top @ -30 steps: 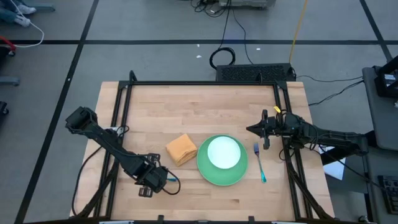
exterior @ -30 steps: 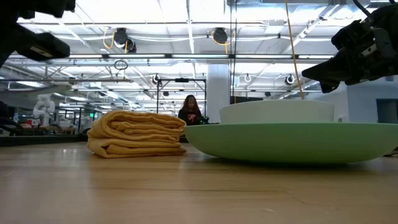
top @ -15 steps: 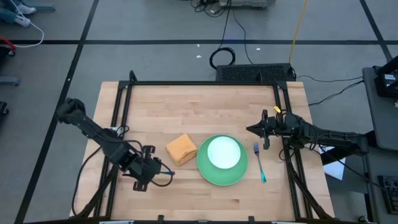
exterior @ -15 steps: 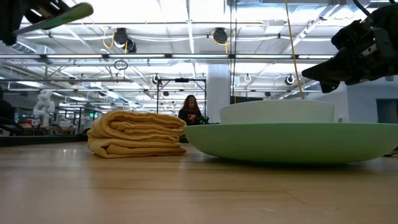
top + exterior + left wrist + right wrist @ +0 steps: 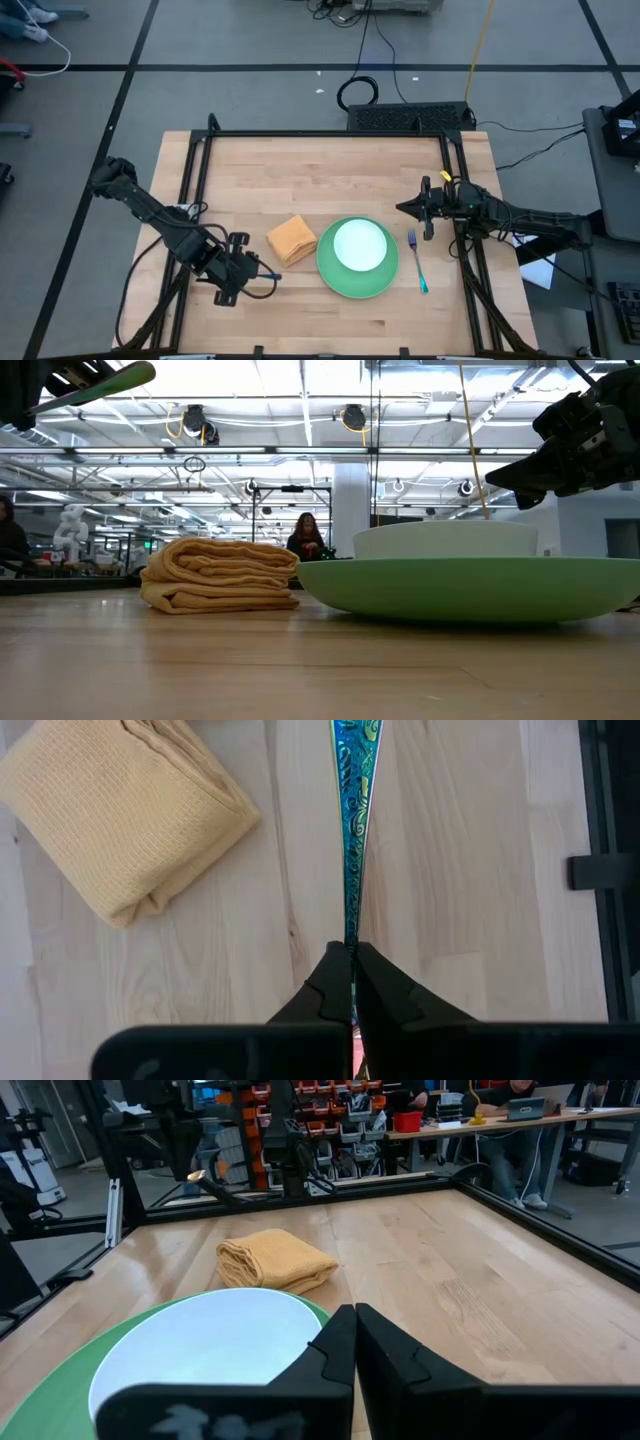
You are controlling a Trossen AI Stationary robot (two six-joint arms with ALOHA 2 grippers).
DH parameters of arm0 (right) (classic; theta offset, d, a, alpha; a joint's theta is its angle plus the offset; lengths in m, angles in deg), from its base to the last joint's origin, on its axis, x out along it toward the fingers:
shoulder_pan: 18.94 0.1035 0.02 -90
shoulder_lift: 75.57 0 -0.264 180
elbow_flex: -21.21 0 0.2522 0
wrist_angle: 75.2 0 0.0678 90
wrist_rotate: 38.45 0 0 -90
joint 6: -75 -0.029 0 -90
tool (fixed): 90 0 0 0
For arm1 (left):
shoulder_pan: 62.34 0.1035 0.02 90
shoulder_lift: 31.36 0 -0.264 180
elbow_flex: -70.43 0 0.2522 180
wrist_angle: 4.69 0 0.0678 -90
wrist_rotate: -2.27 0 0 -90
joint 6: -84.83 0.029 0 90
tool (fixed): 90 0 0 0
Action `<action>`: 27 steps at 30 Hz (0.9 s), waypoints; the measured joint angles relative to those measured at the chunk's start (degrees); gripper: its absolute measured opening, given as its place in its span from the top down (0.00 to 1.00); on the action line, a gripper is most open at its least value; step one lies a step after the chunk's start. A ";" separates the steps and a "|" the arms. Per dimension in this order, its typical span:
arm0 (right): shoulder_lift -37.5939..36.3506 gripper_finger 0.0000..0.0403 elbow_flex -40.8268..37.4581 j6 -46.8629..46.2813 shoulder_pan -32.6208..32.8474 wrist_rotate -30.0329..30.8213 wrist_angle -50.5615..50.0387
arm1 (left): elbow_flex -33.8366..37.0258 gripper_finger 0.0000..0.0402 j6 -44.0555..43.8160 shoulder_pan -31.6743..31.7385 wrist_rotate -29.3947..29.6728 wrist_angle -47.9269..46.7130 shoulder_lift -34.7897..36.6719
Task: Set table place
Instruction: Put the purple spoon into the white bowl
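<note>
Overhead, the left gripper (image 5: 262, 272) is hovering left of the plate (image 5: 357, 272).
Its wrist view is showing it pinching the spoon (image 5: 351, 840); right gripper (image 5: 404, 209) pressed together.

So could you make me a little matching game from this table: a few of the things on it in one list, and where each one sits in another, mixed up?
Things:
1. white bowl
2. orange napkin
3. blue-handled fork
4. teal-handled spoon

Places:
A. flat on the wood, right of the green plate
B. clamped in the shut left gripper, above the table
C. on the green plate
D. folded on the wood, left of the plate

Pairs: 1-C, 2-D, 3-A, 4-B
</note>
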 joint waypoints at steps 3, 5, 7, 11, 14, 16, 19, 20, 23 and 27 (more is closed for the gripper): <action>0.00 1.00 0.02 0.00 0.00 0.00 0.00 | 0.00 1.00 0.06 0.00 0.10 0.00 0.00; 0.00 1.00 0.01 0.00 -0.01 0.00 0.00 | 0.00 1.00 0.06 0.00 0.39 0.00 0.00; 0.00 1.00 0.02 0.00 0.01 0.00 0.00 | 0.00 1.00 0.06 0.00 0.42 0.00 0.00; 0.00 1.00 0.01 0.00 -0.01 0.00 0.00 | 0.00 1.00 0.09 0.00 0.45 0.00 0.00; 0.00 1.00 0.00 0.00 0.01 0.00 0.00 | 0.00 1.00 1.01 0.00 0.79 0.09 0.00; 0.00 1.00 -0.01 0.00 0.01 0.00 0.00 | 0.00 1.00 2.18 0.00 1.57 0.71 0.00; 0.00 1.00 0.01 0.00 0.00 0.00 0.00 | 0.02 1.00 4.63 0.00 3.21 2.20 0.00; 0.00 1.00 0.01 0.00 -0.01 0.00 0.00 | 0.02 1.00 5.79 0.00 3.81 2.97 0.00; 0.00 1.00 0.01 0.00 -0.01 0.00 0.00 | 0.02 1.00 9.39 0.35 4.07 5.98 0.00; 0.00 1.00 0.00 0.00 -0.02 0.00 0.00 | 0.02 1.00 12.70 1.32 4.80 7.78 0.71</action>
